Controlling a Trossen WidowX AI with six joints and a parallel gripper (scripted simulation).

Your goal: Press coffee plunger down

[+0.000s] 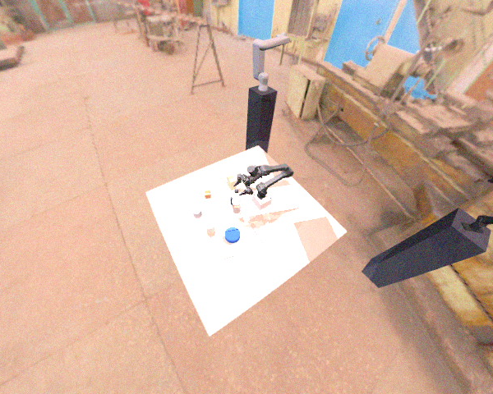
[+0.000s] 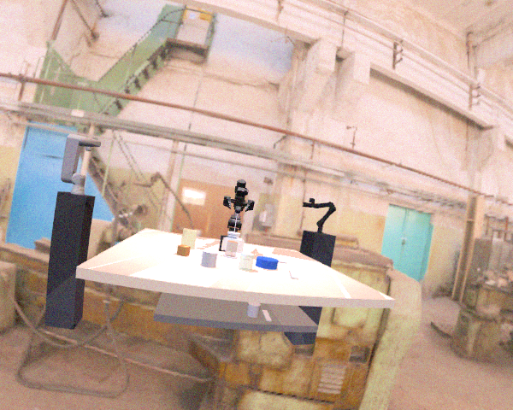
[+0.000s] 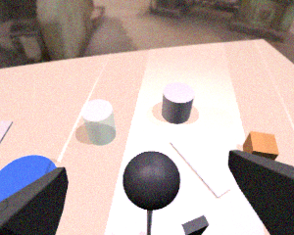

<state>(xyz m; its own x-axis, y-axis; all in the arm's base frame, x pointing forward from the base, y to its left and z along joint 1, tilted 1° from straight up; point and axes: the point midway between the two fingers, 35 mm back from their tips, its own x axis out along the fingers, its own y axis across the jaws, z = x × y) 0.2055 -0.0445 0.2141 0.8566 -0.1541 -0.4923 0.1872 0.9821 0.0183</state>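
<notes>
The coffee press stands upright on the table, pale and clear, with a black handle at its side. Its round black plunger knob sits on a thin rod, raised above the body, which is mostly below the wrist view's edge. My gripper is open and empty above the press. In the wrist view its fingers are wide apart, one on each side of the knob; neither appears to touch it. The exact height between fingers and knob is hard to tell.
Around the press are a blue disc, a pale cup, a grey cylinder, an orange block and a yellow block.
</notes>
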